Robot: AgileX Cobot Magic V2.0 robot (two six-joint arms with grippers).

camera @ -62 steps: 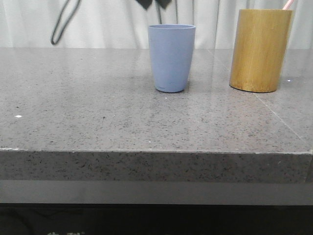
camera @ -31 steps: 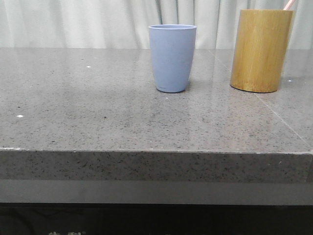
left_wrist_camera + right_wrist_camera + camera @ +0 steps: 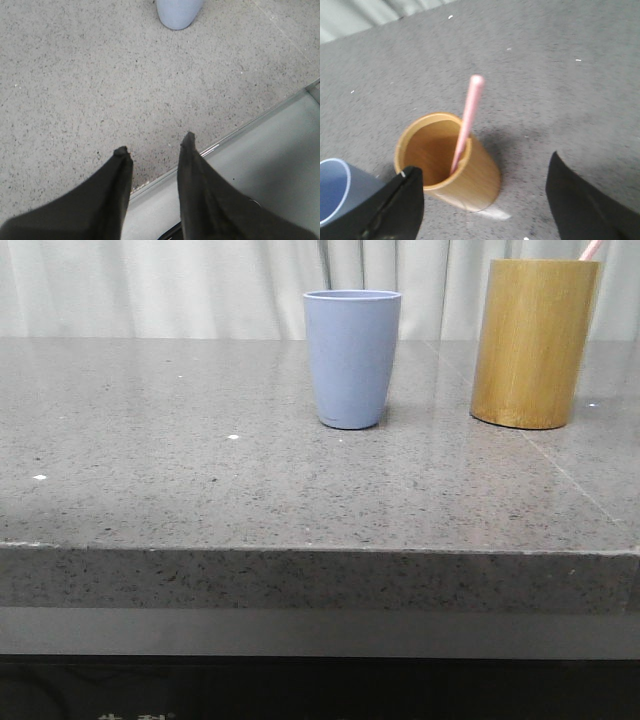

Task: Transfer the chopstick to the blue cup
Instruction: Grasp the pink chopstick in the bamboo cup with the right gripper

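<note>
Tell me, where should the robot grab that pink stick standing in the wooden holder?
Probably its free upper end. The chopstick leans on the wooden holder's rim, its lower part hidden inside. The open right pincer could descend from above and close across the thin shaft.

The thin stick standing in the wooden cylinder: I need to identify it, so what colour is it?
Pale pink. The thin straight chopstick shows best in the right wrist view.

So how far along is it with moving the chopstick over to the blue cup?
Nothing is moved yet. The chopstick stands in the wooden holder. The right gripper hangs open above it, holding nothing. Grasping, lifting and dropping it into the blue cup are left.
</note>
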